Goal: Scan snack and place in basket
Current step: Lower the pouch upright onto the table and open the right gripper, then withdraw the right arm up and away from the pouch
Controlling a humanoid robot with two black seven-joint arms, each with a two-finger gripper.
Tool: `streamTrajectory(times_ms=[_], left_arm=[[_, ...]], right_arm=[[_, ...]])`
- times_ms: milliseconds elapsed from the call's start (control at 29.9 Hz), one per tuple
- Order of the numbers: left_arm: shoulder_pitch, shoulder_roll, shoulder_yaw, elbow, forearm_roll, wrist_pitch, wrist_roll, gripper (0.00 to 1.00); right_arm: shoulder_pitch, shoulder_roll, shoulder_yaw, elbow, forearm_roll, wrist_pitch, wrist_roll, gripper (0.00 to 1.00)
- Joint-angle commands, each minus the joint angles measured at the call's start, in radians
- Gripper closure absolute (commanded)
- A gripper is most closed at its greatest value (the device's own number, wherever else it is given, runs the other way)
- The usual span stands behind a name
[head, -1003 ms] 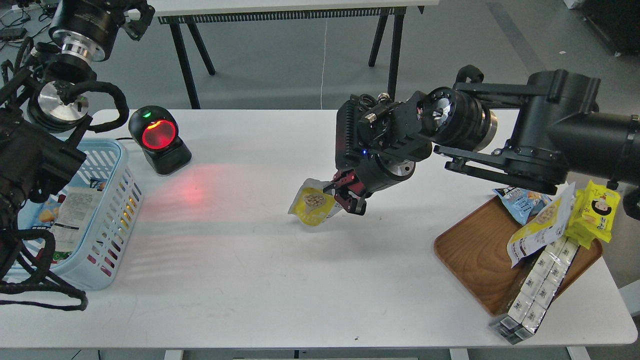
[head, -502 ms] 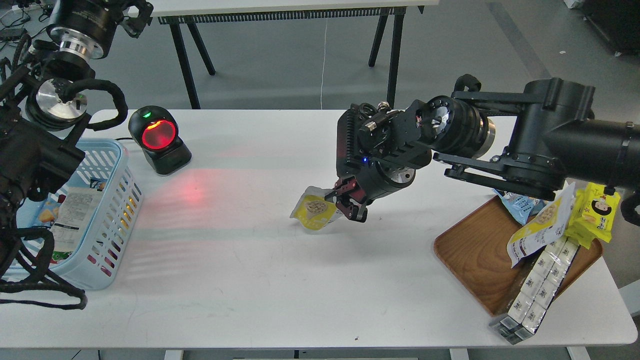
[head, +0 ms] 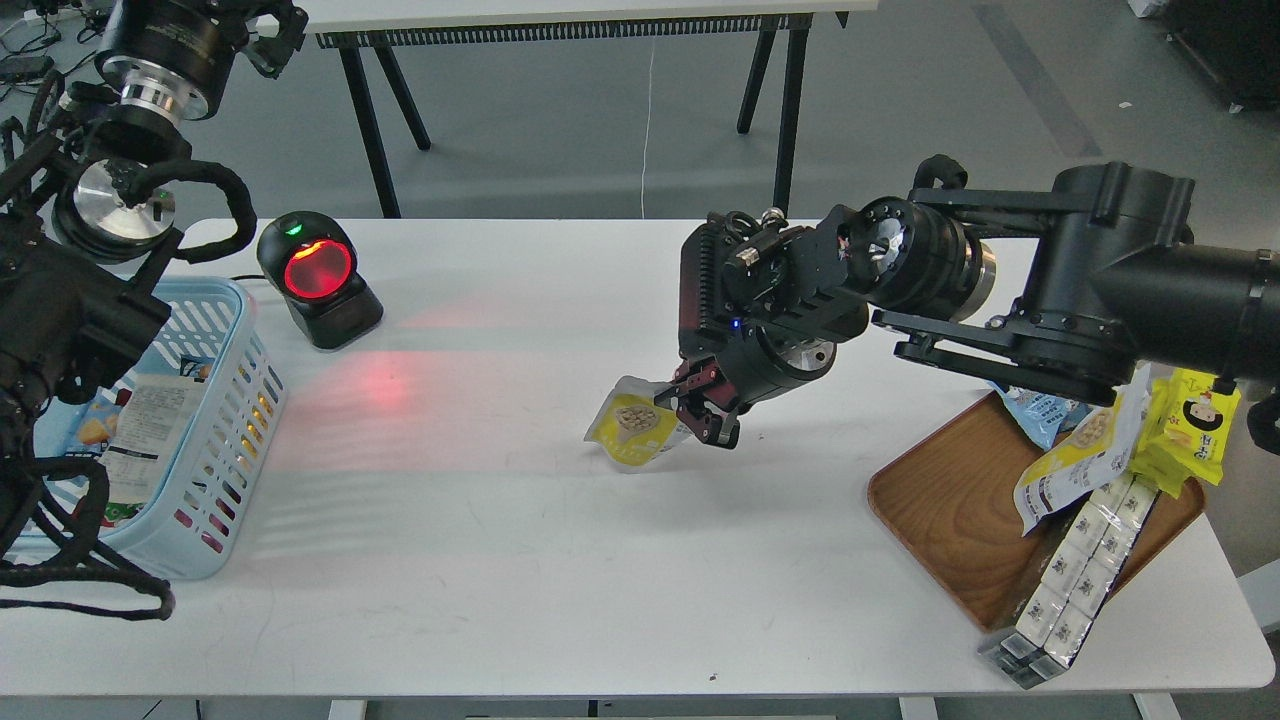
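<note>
The snack (head: pixel 632 428), a yellow and white pouch with a round picture of beige balls, hangs tilted just above the white table near its middle. My right gripper (head: pixel 700 405) is shut on the pouch's right edge, its red-and-black fingers pointing down and left. The light blue basket (head: pixel 243 300) stands at the table's left edge, far left of the pouch, with several packets inside. My left arm rises along the left edge above the basket; its far end (head: pixel 268 28) at the top left is dark and partly cut off.
A black scanner (head: pixel 318 275) with a glowing red window stands at the back left, casting red light on the table. A brown wooden tray (head: pixel 950 500) at the right holds another yellow-white pouch (head: pixel 1085 450), a blue packet (head: pixel 1040 410), a yellow cartoon pack (head: pixel 1195 425) and white boxes (head: pixel 1080 570).
My right gripper has shifted slightly right and down with the pouch in it. The left arm has barely moved.
</note>
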Motion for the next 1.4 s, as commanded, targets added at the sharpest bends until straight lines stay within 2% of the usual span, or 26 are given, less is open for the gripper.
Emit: streamTrajectory(times_ms=[0, 301, 368, 435, 569, 602, 769, 870, 936, 1237, 1371], left_arm=[[-0.001, 0.001, 0.0, 0.0, 0.0, 0.0, 0.0, 0.0], [-0.003, 0.001, 0.0, 0.0, 0.0, 0.0, 0.0, 0.0], [-0.003, 0.003, 0.0, 0.0, 0.0, 0.0, 0.0, 0.0], [-0.003, 0.004, 0.0, 0.0, 0.0, 0.0, 0.002, 0.0], [-0.001, 0.004, 0.0, 0.0, 0.0, 0.0, 0.001, 0.0], [-0.001, 0.004, 0.0, 0.0, 0.0, 0.0, 0.003, 0.0], [-0.003, 0.024, 0.0, 0.0, 0.002, 0.0, 0.008, 0.0], [-0.018, 0.047, 0.011, -0.003, 0.011, 0.0, 0.041, 0.01], [-0.052, 0.044, 0.037, -0.003, 0.044, 0.0, 0.066, 0.01], [-0.073, 0.08, 0.052, -0.023, 0.086, 0.0, 0.08, 0.01], [-0.086, 0.09, 0.063, -0.054, 0.237, 0.0, 0.072, 0.02]], right_arm=[[-0.001, -0.001, 0.006, 0.0, 0.0, 0.0, 0.0, 0.9], [-0.003, -0.002, 0.009, 0.009, 0.0, 0.0, 0.0, 0.87], [0.0, -0.007, 0.014, 0.02, 0.0, 0.0, 0.0, 0.82], [0.006, -0.024, 0.029, 0.042, 0.0, 0.0, 0.0, 0.68], [0.009, -0.099, 0.044, 0.11, 0.0, 0.0, 0.0, 0.15], [0.008, -0.116, 0.064, 0.122, 0.0, 0.0, 0.0, 0.07], [-0.003, -0.168, 0.208, 0.122, 0.0, 0.0, 0.0, 0.05], [-0.001, -0.191, 0.265, 0.115, 0.022, 0.0, 0.0, 0.01], [-0.003, -0.215, 0.288, 0.089, 0.098, 0.0, 0.0, 0.01], [-0.014, -0.268, 0.37, -0.1, 0.458, 0.0, 0.0, 0.01], [-0.052, -0.274, 0.379, -0.198, 0.687, 0.0, 0.0, 0.01]])
